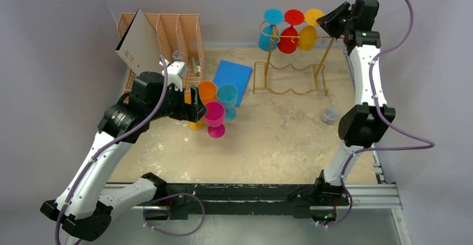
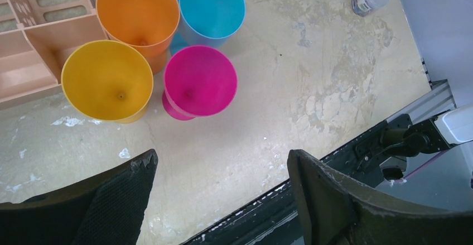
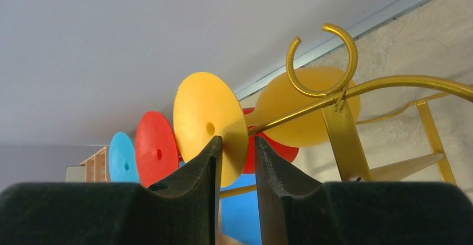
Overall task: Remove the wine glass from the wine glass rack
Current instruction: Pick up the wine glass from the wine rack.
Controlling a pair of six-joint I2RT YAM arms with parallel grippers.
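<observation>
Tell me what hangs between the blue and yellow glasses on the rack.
The red glass hangs between them; the top external view shows it, the right wrist view too.

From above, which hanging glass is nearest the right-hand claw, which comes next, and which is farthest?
1. yellow glass, at the right end, beside the right gripper
2. red glass, in the middle
3. blue glass, at the left end

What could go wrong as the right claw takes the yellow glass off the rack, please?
1. The right claw sits narrow at the thin foot of the yellow glass; it might slip.
2. The red glass hangs close beside; it could get knocked.
3. The slim gold rack may tip if dragged.
</observation>
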